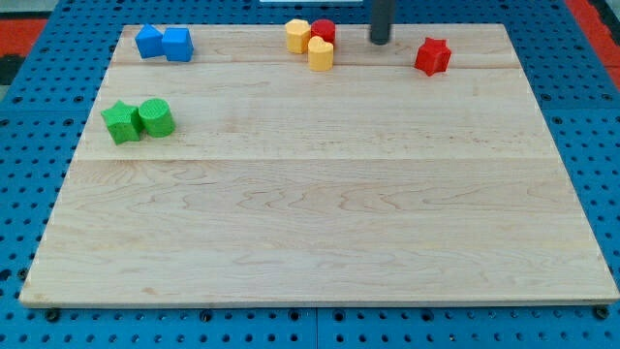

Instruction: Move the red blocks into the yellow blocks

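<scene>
A red cylinder (324, 31) sits at the view's top, touching two yellow blocks: one (297, 35) on its left and one (321, 53) just below it. A red star-shaped block (432, 56) lies alone further to the view's right. My tip (380, 42) is the lower end of the dark rod near the board's top edge. It stands between the red cylinder and the red star, apart from both.
Two blue blocks (164, 43) sit together at the view's top left. Two green blocks (139, 119) sit together on the left side. The wooden board (320, 213) lies on a blue perforated table.
</scene>
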